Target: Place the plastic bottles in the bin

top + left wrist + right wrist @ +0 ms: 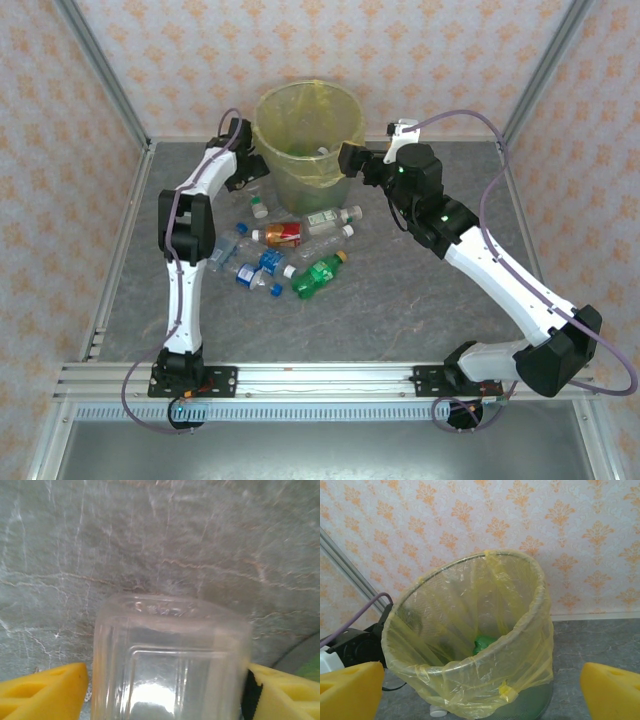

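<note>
The bin [308,135], a round bucket lined with a yellow bag, stands at the back of the table. My left gripper [243,172] hangs just left of it, closing on a clear square-sided plastic bottle [170,665] that sits between its yellow fingers [45,690]. My right gripper [351,158] hovers at the bin's right side, open and holding nothing, and faces the bin [470,645]. A green bottle [484,644] lies inside the bin. Several more plastic bottles lie in a pile [290,255] in front of the bin, among them a red-labelled one [283,235] and a green one [320,275].
Metal frame posts and patterned walls close in the back and sides of the grey table [420,300]. A white cap [438,710] shows at the foot of the bin. Cables loop from both arms near the bin.
</note>
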